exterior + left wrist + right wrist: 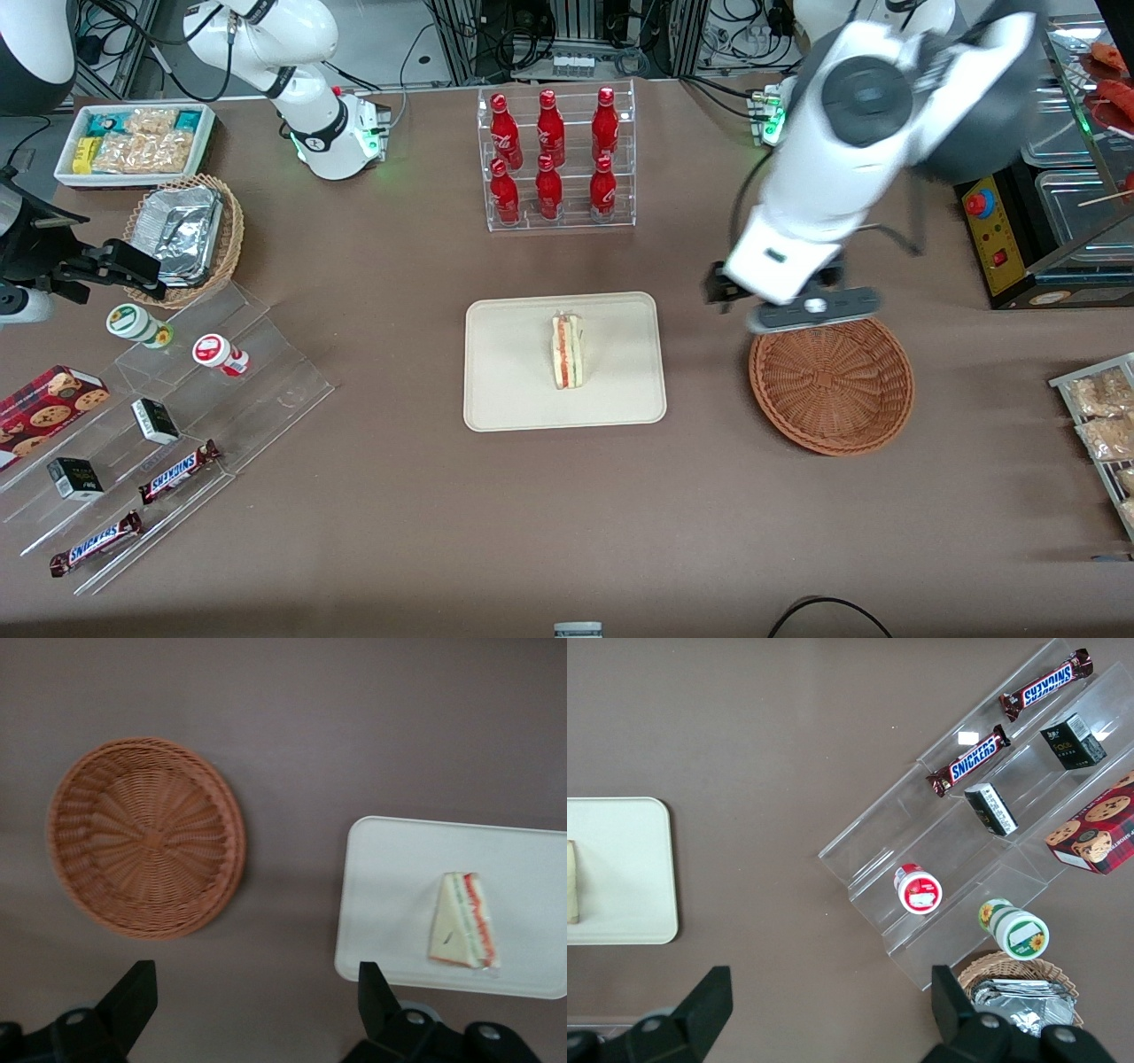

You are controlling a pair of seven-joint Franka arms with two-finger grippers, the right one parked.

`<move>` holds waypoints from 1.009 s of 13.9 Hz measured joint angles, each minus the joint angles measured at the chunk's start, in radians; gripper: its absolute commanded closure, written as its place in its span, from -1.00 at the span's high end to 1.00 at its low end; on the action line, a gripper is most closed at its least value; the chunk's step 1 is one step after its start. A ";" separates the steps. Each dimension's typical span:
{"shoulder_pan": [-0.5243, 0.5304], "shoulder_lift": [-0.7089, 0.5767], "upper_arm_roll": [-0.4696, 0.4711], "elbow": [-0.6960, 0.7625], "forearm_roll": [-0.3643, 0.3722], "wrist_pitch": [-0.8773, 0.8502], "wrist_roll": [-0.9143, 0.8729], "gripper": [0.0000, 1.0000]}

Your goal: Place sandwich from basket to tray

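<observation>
A: Where does it stand? I read the transfer as done: the sandwich (567,351) lies on the tray (496,399), near the tray's middle, cut edge with the red and green filling turned up.

B: Agreed. The basket (833,385) holds nothing. The end effector (252,992) hangs high above the counter (372,514), over the basket rim that lies farther from the front camera, fingers spread wide and gripping nothing.

A: So the step in hand is, I judge, clearing away. How to do it well?

B: Keep height and keep the fingers apart, travelling away from the tray so nothing brushes the sandwich. Its wrap is light, so a low pass could nudge it.

A: Room, working outward from the basket?

B: Nearer the front camera than the basket, bare counter. Between basket and tray, a clear strip; the two are well apart. Toward the working arm's end, a rack of snack packets (1103,416) sits near the counter's edge, and a yellow control box (988,235) stands farther from the camera than the basket.

A: And farther still?

B: The clear rack of red bottles (554,159), well apart from the basket. It is tall, so I would steer wide of it.
</observation>
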 measured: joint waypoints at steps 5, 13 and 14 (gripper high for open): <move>0.169 -0.074 0.001 -0.033 -0.001 -0.064 0.259 1.00; 0.308 -0.223 0.135 -0.132 -0.061 -0.078 0.554 1.00; 0.325 -0.226 0.135 -0.132 -0.061 -0.078 0.559 1.00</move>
